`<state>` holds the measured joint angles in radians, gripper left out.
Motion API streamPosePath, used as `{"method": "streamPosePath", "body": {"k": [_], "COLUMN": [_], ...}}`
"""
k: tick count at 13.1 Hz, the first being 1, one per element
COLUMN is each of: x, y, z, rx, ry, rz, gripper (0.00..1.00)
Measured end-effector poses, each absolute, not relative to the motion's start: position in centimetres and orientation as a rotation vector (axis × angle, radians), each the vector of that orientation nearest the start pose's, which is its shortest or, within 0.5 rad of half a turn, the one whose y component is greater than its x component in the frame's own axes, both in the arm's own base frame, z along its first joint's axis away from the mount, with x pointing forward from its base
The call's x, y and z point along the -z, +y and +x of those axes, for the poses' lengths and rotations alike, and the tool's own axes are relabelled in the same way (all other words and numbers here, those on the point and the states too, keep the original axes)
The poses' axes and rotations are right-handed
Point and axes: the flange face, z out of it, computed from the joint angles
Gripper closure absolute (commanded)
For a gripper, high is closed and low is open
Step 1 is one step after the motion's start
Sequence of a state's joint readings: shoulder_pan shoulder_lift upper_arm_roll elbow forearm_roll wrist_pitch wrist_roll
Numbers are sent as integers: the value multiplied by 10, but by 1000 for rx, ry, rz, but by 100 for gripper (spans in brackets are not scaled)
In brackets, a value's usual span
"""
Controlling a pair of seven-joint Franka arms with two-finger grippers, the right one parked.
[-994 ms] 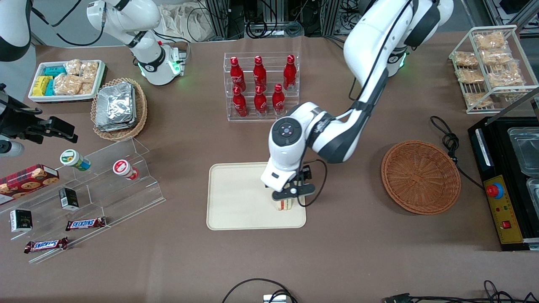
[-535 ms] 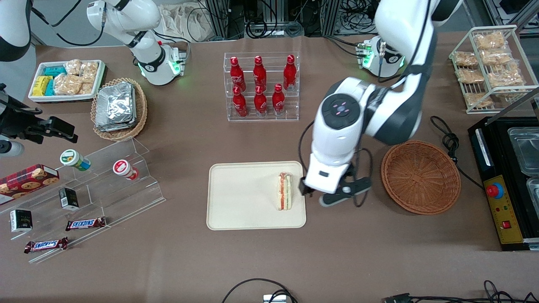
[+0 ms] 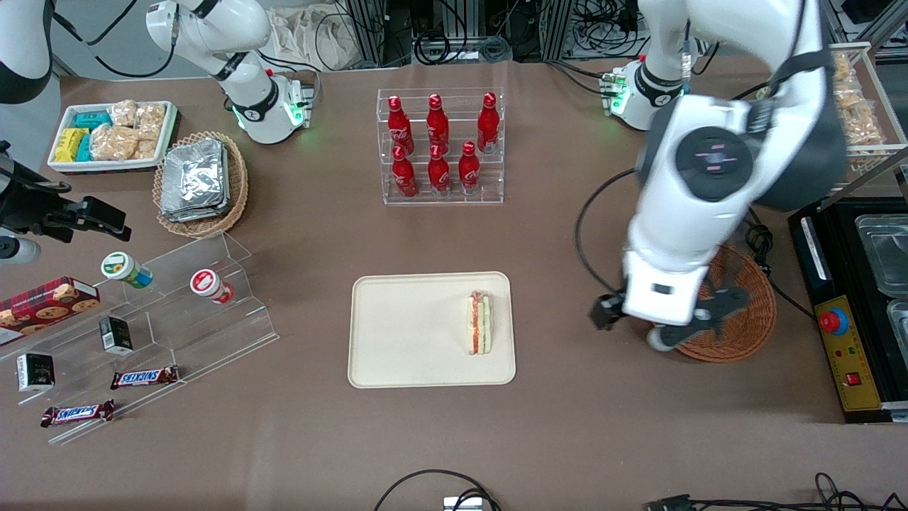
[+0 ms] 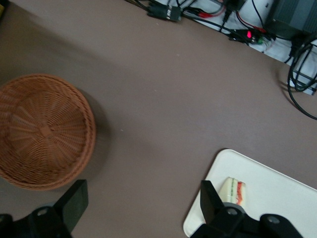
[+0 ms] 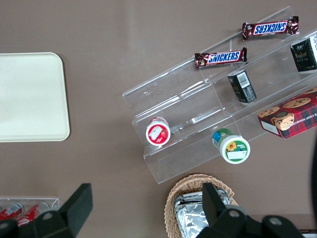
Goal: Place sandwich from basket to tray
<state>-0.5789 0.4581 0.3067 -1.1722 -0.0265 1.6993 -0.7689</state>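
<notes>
Sandwich [image 3: 479, 323] on tray [image 3: 397, 355]; open hand [image 4: 143, 208] apart, near basket [image 3: 745, 333].

The hand [image 3: 656, 325] has let go of the sandwich [image 3: 479, 323], now lying alone on the tray [image 3: 411, 341], and swung with fingers spread up over the basket [image 3: 745, 319] rim.

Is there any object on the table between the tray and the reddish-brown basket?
No. In the left wrist view, only bare brown table lies between the tray and the basket. The open gripper hangs above that stretch; the sandwich rests on the tray.
</notes>
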Motion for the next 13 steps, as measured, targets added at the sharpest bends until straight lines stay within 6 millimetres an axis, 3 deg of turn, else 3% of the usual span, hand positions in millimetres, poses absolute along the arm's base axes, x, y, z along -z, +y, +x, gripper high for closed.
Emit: {"method": "streamPosePath", "body": {"k": [3, 5, 13], "x": [-580, -589, -596], "y": [-165, -138, -120], "z": [654, 655, 650], "rx": [154, 146, 124], "ry": [-692, -699, -651], "rz": [-3031, -3044, -3050], "gripper": [0, 0, 0]}}
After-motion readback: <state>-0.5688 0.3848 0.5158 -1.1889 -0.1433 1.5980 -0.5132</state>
